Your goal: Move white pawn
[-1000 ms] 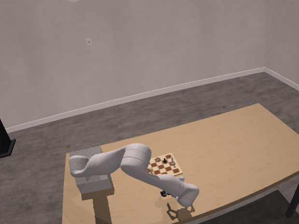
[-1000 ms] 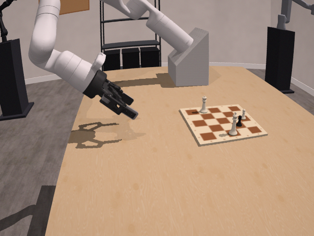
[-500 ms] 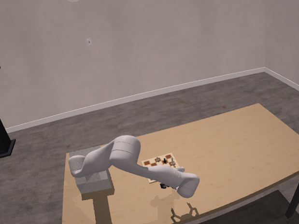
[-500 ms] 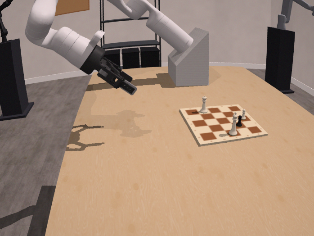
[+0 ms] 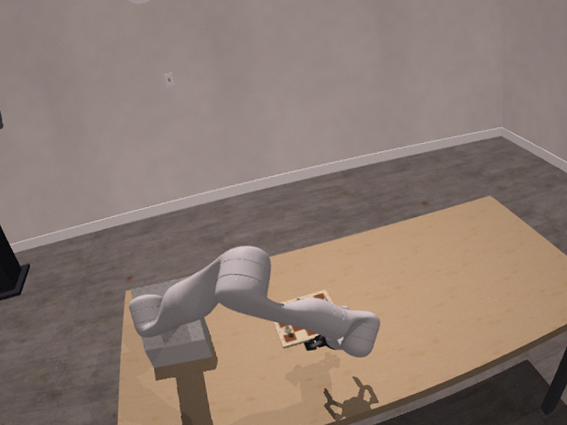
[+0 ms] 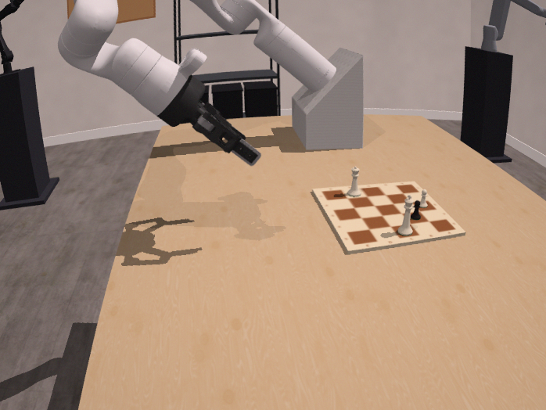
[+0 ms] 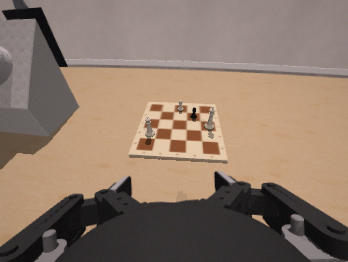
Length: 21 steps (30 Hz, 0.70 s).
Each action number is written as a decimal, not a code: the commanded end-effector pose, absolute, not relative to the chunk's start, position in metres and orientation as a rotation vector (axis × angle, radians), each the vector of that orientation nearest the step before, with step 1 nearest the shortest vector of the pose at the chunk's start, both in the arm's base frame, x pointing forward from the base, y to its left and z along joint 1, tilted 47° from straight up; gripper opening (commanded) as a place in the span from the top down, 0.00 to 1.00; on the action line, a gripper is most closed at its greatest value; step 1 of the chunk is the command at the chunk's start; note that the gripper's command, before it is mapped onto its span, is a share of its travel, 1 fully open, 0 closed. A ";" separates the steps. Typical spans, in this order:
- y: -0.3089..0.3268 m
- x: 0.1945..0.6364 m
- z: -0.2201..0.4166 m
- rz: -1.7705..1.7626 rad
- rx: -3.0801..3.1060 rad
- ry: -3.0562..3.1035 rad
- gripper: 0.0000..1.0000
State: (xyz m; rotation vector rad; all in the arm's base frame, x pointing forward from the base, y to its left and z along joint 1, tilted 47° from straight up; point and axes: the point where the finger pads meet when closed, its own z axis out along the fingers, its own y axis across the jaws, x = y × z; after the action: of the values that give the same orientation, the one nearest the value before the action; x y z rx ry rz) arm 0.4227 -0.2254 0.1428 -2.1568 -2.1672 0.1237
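Note:
The small chessboard (image 6: pixel 388 216) lies on the wooden table and also shows in the wrist view (image 7: pixel 178 131). The white pawn (image 6: pixel 423 198) stands upright near the board's far right edge, small in the wrist view (image 7: pixel 180 105). A black pawn (image 6: pixel 415 210) stands close beside it. One tall white piece (image 6: pixel 405 216) stands near the front edge, another (image 6: pixel 353 181) at the far left corner. My gripper (image 6: pixel 246 154) is open and empty. It hangs above the table well to the left of the board, tilted toward it. Its fingertips frame the bottom of the wrist view.
The arm's grey wedge base (image 6: pixel 328 106) stands on the table behind the board. Black pedestals (image 6: pixel 485 101) stand on the floor at the right and at the left (image 6: pixel 19 132). A shelf (image 6: pixel 229 57) stands behind the table.

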 end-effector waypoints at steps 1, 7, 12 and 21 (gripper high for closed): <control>-0.198 0.431 0.121 0.204 -2.061 -2.226 0.00; -0.152 0.440 0.077 0.433 -1.866 -2.355 0.00; -0.121 0.443 0.048 0.594 -1.718 -2.450 0.00; -0.061 0.442 -0.005 0.914 -1.385 -2.643 0.00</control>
State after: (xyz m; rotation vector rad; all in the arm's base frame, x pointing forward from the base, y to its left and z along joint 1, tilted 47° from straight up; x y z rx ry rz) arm 0.4478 -0.0947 0.0181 -1.5397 -2.5804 0.8255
